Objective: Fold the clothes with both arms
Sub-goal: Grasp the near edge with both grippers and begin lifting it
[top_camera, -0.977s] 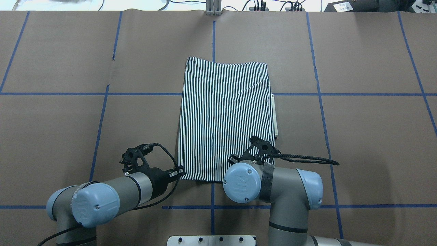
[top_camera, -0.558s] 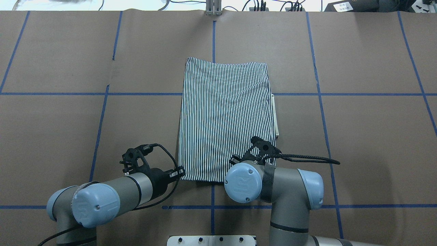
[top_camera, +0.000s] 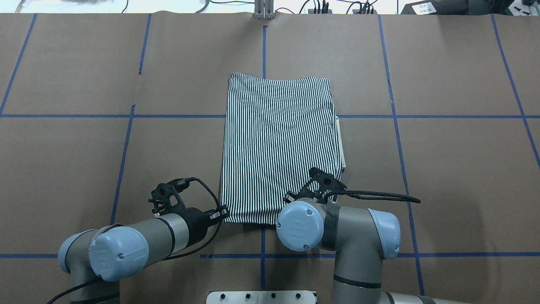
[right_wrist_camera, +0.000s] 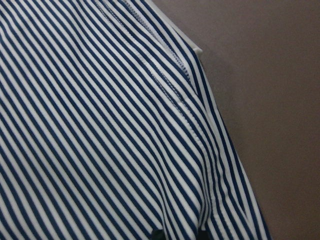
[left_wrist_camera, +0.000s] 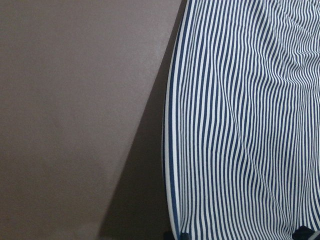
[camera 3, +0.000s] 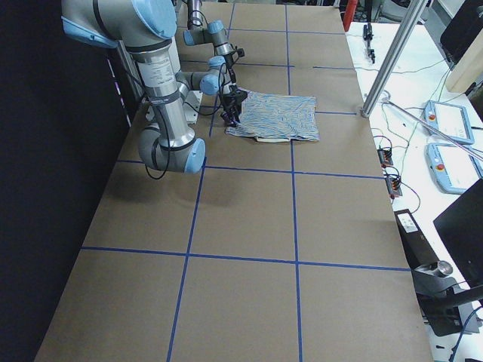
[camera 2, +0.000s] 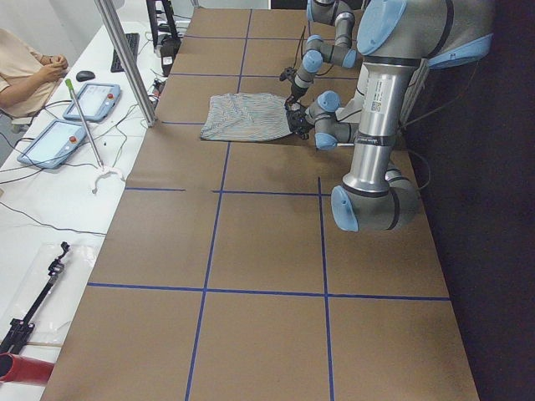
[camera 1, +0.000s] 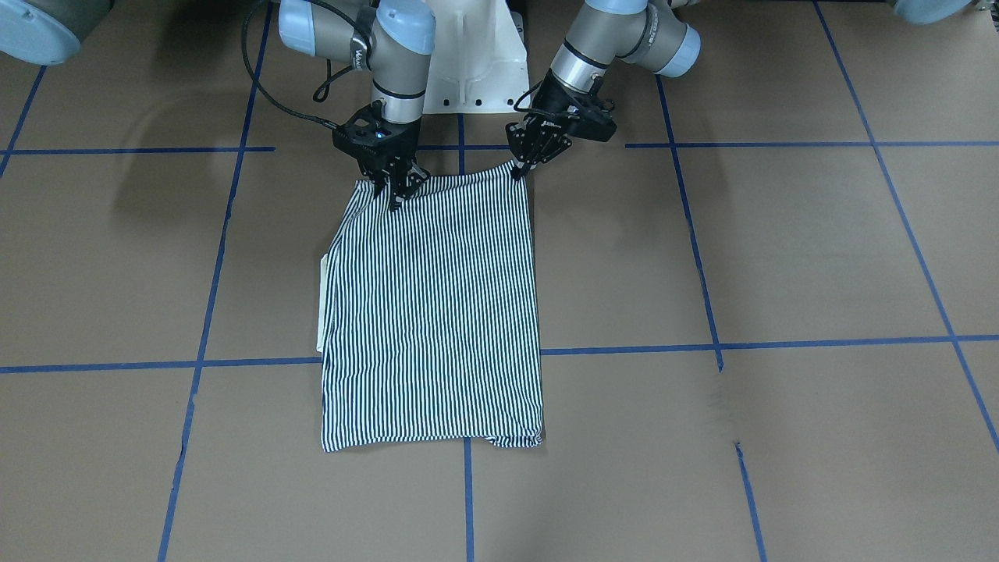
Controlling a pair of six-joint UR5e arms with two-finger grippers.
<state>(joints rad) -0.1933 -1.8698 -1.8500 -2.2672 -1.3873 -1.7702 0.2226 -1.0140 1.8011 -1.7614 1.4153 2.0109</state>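
The striped polo shirt (top_camera: 278, 147) lies folded into a tall rectangle at the table's middle, its cream collar (top_camera: 341, 145) peeking out at its right edge. My left gripper (top_camera: 221, 213) is shut on the shirt's near left corner; in the front-facing view it (camera 1: 517, 170) pinches that corner. My right gripper (camera 1: 394, 193) is closing on the near right corner; in the overhead view my own wrist hides its fingertips. Both wrist views are filled with striped cloth (left_wrist_camera: 240, 125) (right_wrist_camera: 100, 125), its edge raised a little above the brown table.
The brown table top carries a grid of blue tape lines (top_camera: 263, 46). The white pedestal base (camera 1: 476, 70) stands between the arms. An aluminium post (camera 2: 125, 58) and a desk with tablets (camera 2: 58, 138) and a seated person (camera 2: 25, 71) lie beyond the far edge.
The shirt's far edge has slid slightly toward the robot and the right gripper has narrowed. The left arm has hardly moved.
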